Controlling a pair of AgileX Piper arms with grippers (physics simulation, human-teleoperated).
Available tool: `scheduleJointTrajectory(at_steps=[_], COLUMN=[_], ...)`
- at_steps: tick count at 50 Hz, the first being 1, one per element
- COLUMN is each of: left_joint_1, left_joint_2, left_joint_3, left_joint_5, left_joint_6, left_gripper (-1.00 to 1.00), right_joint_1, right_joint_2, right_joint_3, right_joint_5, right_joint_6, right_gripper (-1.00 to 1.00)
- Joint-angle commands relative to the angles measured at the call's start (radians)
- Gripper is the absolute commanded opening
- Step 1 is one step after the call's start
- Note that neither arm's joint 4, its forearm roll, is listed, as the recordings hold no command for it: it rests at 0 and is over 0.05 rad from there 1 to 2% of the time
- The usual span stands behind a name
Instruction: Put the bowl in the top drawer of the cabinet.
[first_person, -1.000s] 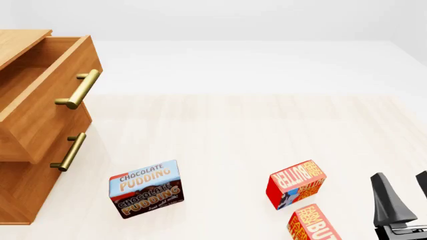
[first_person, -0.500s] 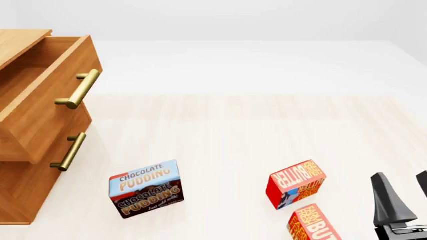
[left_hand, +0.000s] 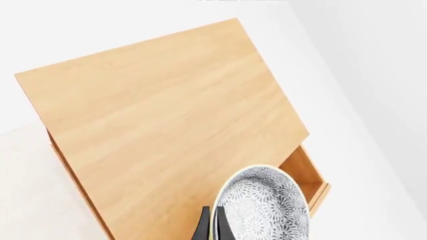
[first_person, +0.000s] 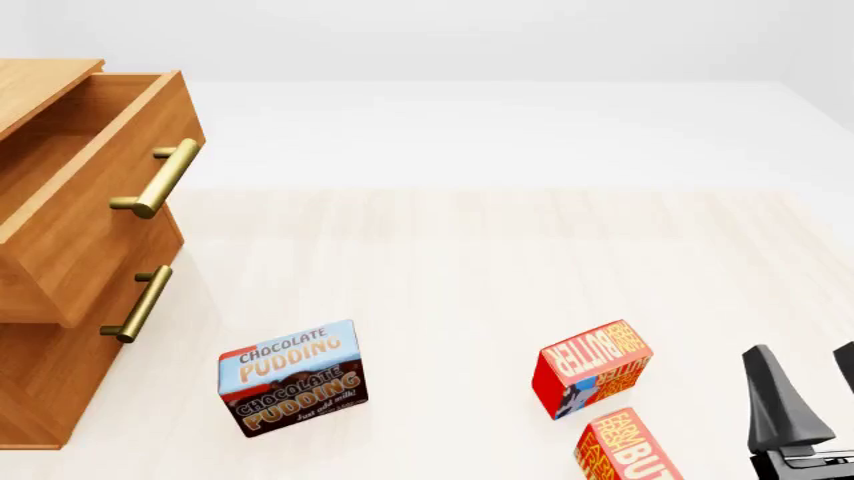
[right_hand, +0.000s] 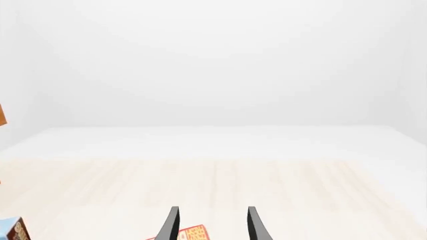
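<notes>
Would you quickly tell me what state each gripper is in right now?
Left gripper: shut on the bowl, pinching its rim above the cabinet.
Right gripper: open, holding nothing.

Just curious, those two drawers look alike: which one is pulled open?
The top drawer, the upper one: its front juts out beyond the cabinet, while the lower drawer beneath sits flush and closed.

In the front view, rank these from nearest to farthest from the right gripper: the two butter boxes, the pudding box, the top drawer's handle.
From the right gripper:
1. Lower butter box, just to its left, at the near edge.
2. Upper butter box, a little farther left.
3. Pudding box, left of centre.
4. Top drawer's handle, far left.
</notes>
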Motion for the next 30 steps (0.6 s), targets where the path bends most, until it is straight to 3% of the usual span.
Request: scheduleJointTrajectory(at_steps=[1, 20, 21, 30], left_joint_1=[0.014, 0.024, 0.030, 0.026], left_joint_2=[0.006, 0.004, 0.008, 0.008], left_joint_3=[-0.003, 0.027, 0.024, 0.020], left_joint_5=[-0.012, -0.035, -0.039, -0.044], left_joint_6=[0.000, -0.013, -0.012, -0.011], left_gripper=[-1.00, -1.00, 1.00, 1.00], right_joint_1=[-0.002, -0.001, -0.001, -0.001], right_joint_2=[0.000, 0.000, 0.000, 0.000], right_joint_3=[0.000, 0.000, 0.000, 0.000], right_joint_5=[0.000, 0.000, 0.000, -0.001], right_joint_6=[0.000, -0.002, -0.002, -0.002], right_gripper=[1.00, 1.00, 1.00, 1.00])
